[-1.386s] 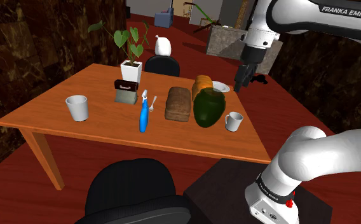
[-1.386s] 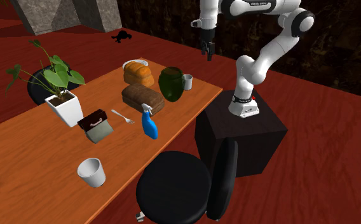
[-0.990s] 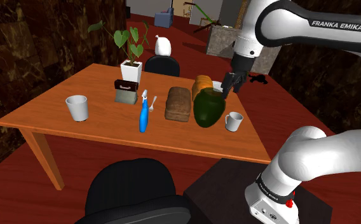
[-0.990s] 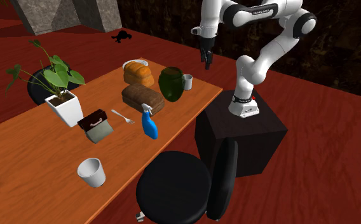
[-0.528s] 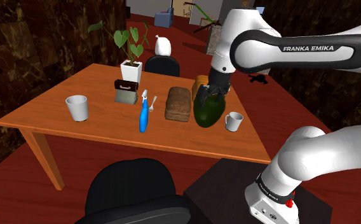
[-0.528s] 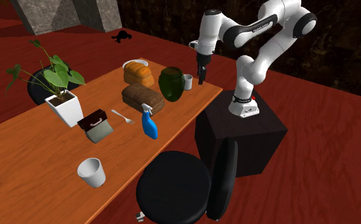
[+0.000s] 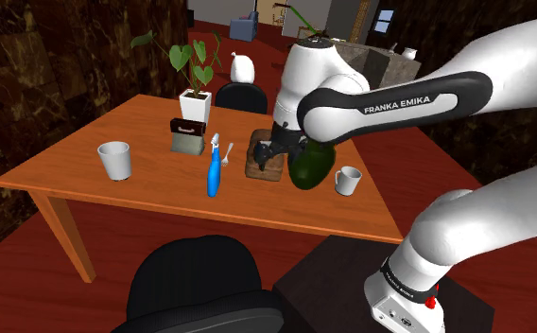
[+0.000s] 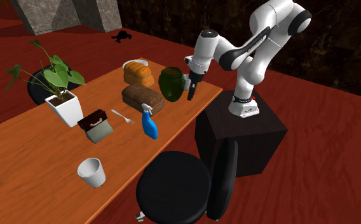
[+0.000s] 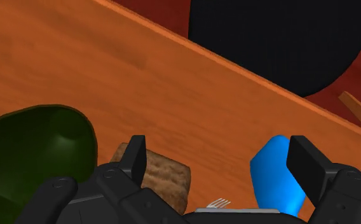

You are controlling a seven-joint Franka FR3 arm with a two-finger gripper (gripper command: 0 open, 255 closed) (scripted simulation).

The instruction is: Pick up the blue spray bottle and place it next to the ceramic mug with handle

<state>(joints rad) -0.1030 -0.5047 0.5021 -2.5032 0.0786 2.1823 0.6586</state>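
**While the arm leans in, the blue bottle stands alone mid-counter**

Where the white forearm crosses in front of me, the shoulder view gives the one bit of writing I can read: "FRANKA EMIKA" (image 7: 402, 99) in white on a dark band. The black gripper (image 7: 265, 151) hangs above the counter (image 7: 87, 175) toward its end by the stand (image 8: 239, 133), close beside a dark green jar (image 7: 312, 168). From the wrist its fingers stand well apart with nothing between them (image 9: 218, 156).

The blue spray bottle (image 7: 214, 175) stands near the middle of the counter, a little toward the long edge where a black office chair (image 7: 196, 289) sits. A fork (image 7: 227, 148) lies just beside it. The white mug with handle (image 7: 348, 180) sits at the stand end of the counter, just beside the jar. A dark loaf (image 7: 267, 172) and the jar lie between mug and bottle, so the two are well apart.

In the shoulder view the gripper overlaps the loaf, and how high it hangs is hard to judge. From the wrist, the bottle (image 9: 276, 175) is a rounded blue shape partly behind one finger, and the jar (image 9: 33, 153) is cut off at the edge. In the second exterior view the arm covers the mug's spot, while an orange loaf (image 8: 139, 74) shows beyond the jar (image 8: 170, 83). A handleless white cup (image 7: 115, 159) stands near the counter's far end.
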